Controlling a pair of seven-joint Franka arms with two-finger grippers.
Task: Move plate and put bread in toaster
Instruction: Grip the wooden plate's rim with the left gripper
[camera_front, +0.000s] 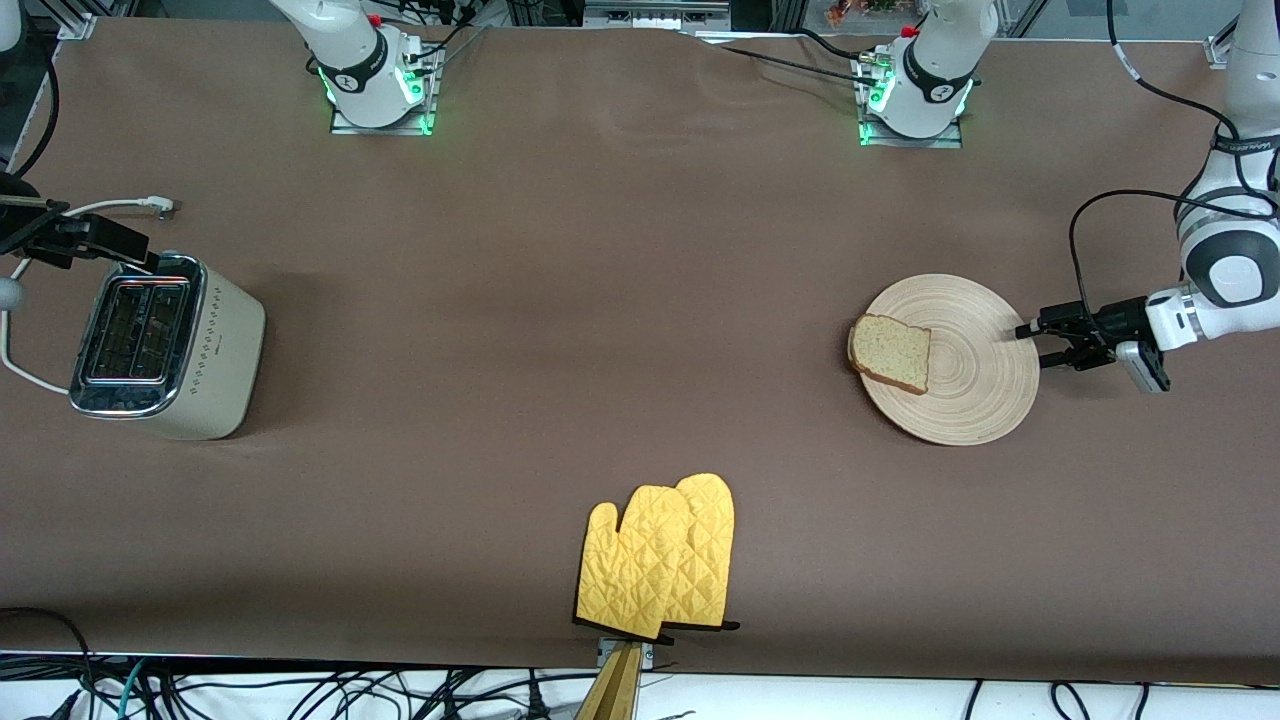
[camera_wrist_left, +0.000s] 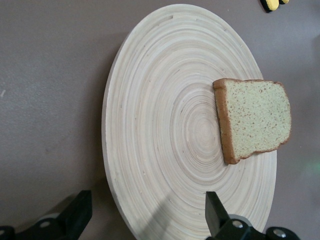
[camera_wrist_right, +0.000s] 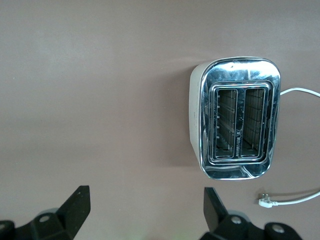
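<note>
While bread (camera_front: 892, 353) lies on plate (camera_front: 950, 358) — left gripper (camera_front: 1030, 345) beside rim, open.

table (camera_front: 640, 300): brown cloth | cables (camera_front: 300, 695): along its near edge

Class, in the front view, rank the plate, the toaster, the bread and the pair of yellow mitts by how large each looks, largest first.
1. and 2. Toaster and plate: too alike in this view to rank.
3. Mitts, the overlapped pair, slightly smaller; they lie nearest the camera, so this is unsure.
4. Bread, clearly smallest, lying on the plate.
</note>
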